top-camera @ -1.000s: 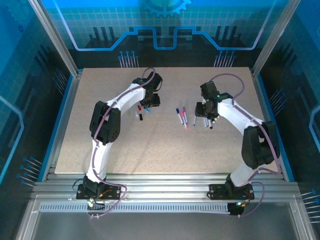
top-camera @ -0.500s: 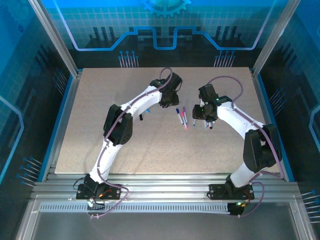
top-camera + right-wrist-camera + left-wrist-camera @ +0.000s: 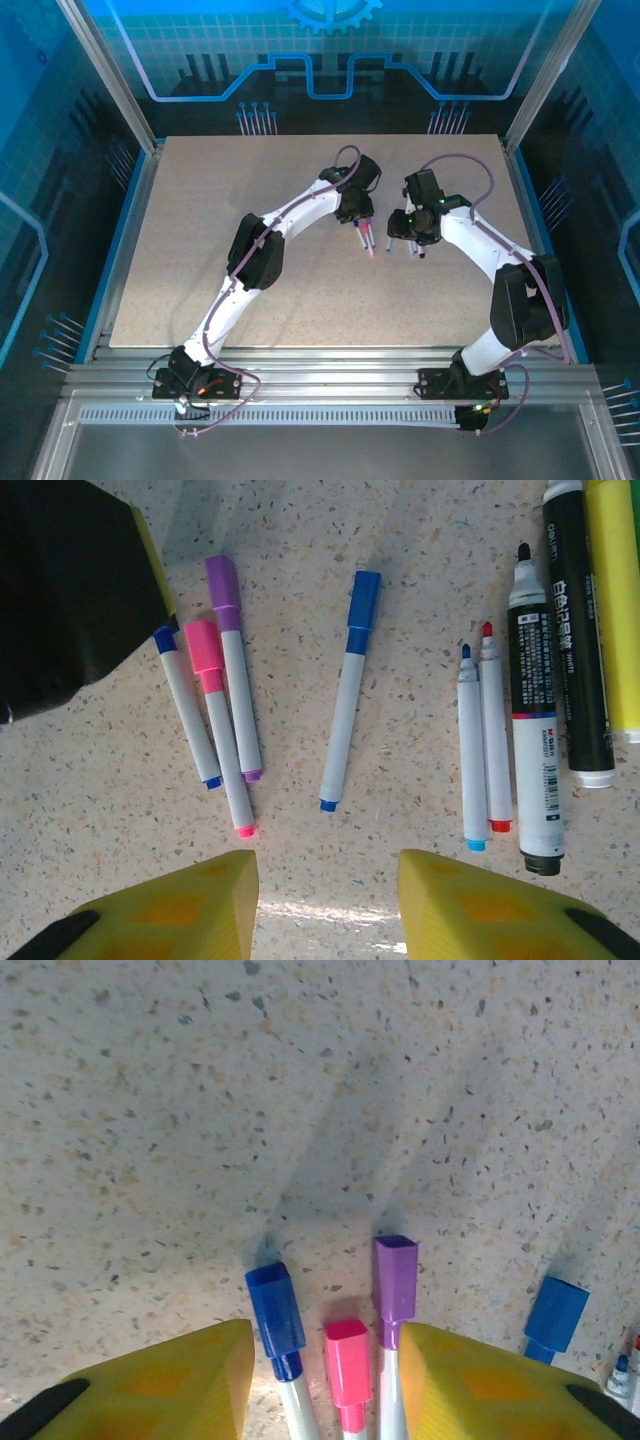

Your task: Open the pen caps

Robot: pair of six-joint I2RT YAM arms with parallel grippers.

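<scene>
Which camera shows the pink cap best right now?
Left wrist: the pink cap is close and sharp, seated on its pen between the open fingers of the left gripper. Right wrist shows it smaller, with its whole pen. In top external it's only a tiny spot by the left gripper.

Print on two markers, seen from the right wrist

The long black marker (image 3: 582,660) carries white lettering along its barrel: the brand "deli", followed by Chinese characters that appear to read "白色记号笔". The uncapped black marker's white label (image 3: 538,780) bears small dark print running lengthwise, too fine to read. No writing can be made out on the thin pens.
</scene>
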